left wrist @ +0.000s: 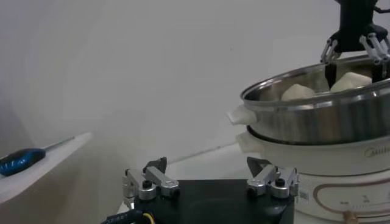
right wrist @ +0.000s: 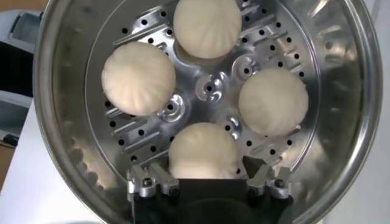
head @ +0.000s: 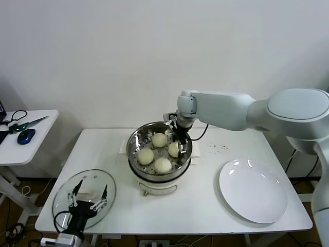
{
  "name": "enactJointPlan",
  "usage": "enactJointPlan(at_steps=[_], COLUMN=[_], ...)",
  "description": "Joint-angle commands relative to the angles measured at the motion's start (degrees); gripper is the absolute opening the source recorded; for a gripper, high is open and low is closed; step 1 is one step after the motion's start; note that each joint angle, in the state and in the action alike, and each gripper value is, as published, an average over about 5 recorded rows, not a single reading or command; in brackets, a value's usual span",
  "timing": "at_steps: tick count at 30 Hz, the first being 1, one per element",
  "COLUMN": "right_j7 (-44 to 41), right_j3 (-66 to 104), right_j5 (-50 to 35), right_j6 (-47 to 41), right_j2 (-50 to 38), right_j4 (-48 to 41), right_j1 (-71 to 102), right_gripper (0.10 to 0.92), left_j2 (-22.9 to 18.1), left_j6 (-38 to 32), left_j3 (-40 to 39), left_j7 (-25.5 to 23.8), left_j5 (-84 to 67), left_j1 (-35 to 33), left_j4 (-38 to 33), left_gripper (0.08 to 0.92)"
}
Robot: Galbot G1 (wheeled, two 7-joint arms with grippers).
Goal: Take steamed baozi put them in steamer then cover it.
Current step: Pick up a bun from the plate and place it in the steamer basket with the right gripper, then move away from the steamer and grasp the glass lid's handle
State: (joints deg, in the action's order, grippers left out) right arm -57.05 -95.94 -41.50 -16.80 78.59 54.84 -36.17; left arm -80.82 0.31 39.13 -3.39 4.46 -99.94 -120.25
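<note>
The steamer [head: 134,140] stands mid-table on its white pot base [head: 154,186]. Four cream-white baozi lie in its basket [right wrist: 61,134], at the back [head: 159,139], left [head: 146,156], front [head: 163,165] and right [head: 175,149]. My right gripper [head: 178,138] hangs over the basket's right side, open, with its fingers [right wrist: 146,180] on either side of the right baozi [right wrist: 203,151], which rests on the perforated bottom. The glass cover [head: 95,180] lies flat at the table's front left. My left gripper [head: 91,191] hovers open well above it, at its centre. It shows open in the left wrist view [left wrist: 210,175].
A flat white plate [head: 253,191] lies at the table's front right. A small side table [head: 31,146] to the left holds scissors [head: 25,124] and a blue mouse [head: 25,136]. A cable hangs from my right wrist beside the steamer. The wall is close behind the table.
</note>
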Motion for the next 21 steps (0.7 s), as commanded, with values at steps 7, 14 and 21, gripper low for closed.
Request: enactJointPlan(at_steps=[7, 14, 21], right_j7=[-1.81, -0.58, 15.04], right_j3=[3.48, 8.63, 13.97], right_j5=[-2.07, -1.29, -5.22], right_j6=[0.24, 3.31, 14.74], right_j2=[-5.28, -11.95, -23.39], right_j4=[6.4, 8.44, 13.4], right_j1=[-4.03, -4.72, -0.94], right_gripper=[0.823, 0.823, 0.823], left_j2=[0.7, 0.52, 0.01], left_j6=[0.15, 0.18, 0.42], left_j3=[0.96, 0.98, 1.51], left_j7=[0.0, 0.01, 0.17], left_j5=[-0.26, 0.17, 1.39], left_j1=[0.27, -0.14, 0.28], left_j4=[-0.12, -0.4, -0.77], left_gripper=[0.823, 0.823, 0.823])
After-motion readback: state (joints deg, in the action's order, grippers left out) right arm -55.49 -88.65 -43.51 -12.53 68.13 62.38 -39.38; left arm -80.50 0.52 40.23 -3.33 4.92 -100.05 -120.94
